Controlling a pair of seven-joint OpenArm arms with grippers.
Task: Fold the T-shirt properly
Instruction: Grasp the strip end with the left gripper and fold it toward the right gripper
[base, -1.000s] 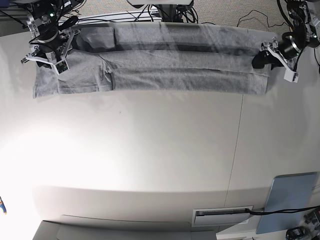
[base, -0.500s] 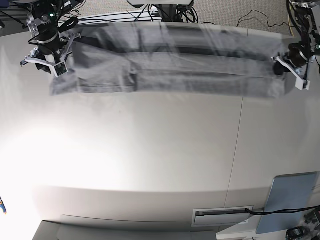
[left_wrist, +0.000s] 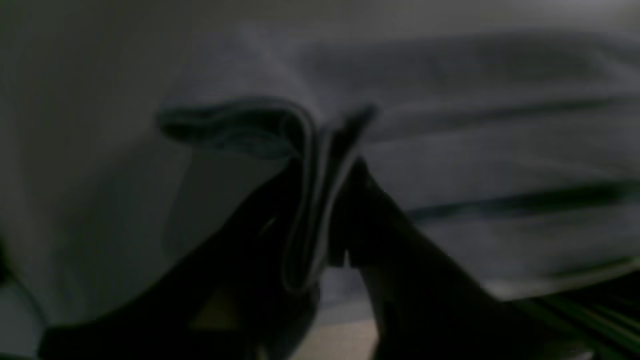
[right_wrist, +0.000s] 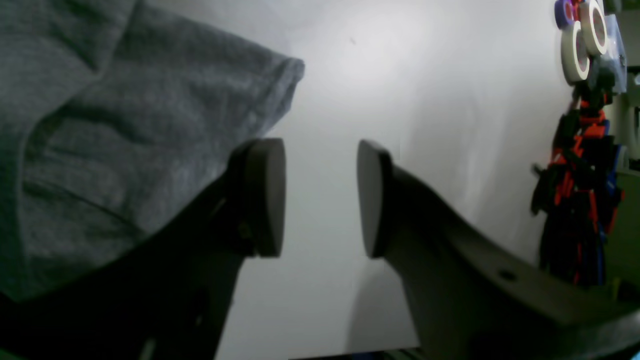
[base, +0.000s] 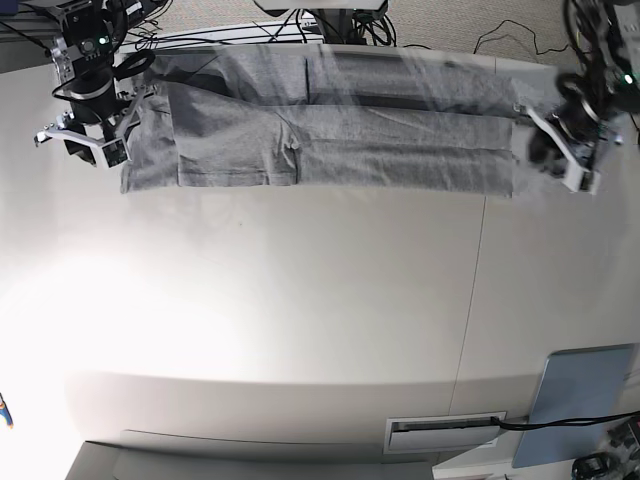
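Observation:
The grey T-shirt (base: 340, 135) lies folded into a long band across the far side of the white table (base: 300, 320). My left gripper (base: 548, 150), on the right of the base view, is blurred at the band's right end. In the dark left wrist view it (left_wrist: 320, 215) is shut on a folded edge of the T-shirt (left_wrist: 450, 165). My right gripper (base: 80, 143) sits just off the band's left end. In the right wrist view it (right_wrist: 318, 197) is open and empty, with the sleeve (right_wrist: 125, 125) beside its left finger (right_wrist: 265, 197).
A rigid grey-blue panel (base: 580, 400) lies at the near right corner beside a slotted fixture (base: 445, 432). Cables (base: 350, 25) run along the far edge. Tape rolls (right_wrist: 575, 50) and a red-and-black clutter (right_wrist: 575, 190) stand beyond the table's left end.
The shirt band was lifted and shifted to the right of the base view. My right gripper, earlier on the sleeve end, is now off the cloth; the left arm moved nearer.

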